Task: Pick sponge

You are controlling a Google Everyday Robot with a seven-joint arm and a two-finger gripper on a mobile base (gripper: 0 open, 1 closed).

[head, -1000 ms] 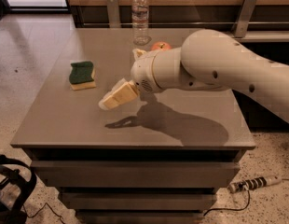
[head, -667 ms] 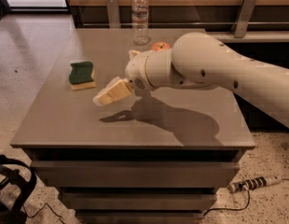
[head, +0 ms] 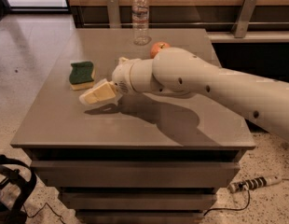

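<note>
Camera view, looking down at a flat grey table [head: 182, 139] with drawers under it. The small sponge [head: 82, 74], dark green on top and pale yellow below, lies flat on the left part of the table top. Nothing is touching it.

The big cream robot arm [head: 219, 87] comes in from the right and reaches across the table. At its end is the pale yellow padded gripper [head: 92, 96]. It points to the left and a bit down, low over the table, near the front right corner of the sponge but apart from it. Its dark shadow lies on the table right under it. I cannot tell if the gripper is spread or pressed together.

At the back of the table stands a clear plastic water bottle [head: 141, 17]. A round red and orange apple [head: 158, 48] peeks out behind the arm. On the speckled floor at the right lies a white power strip [head: 254, 183] with a black cord.
</note>
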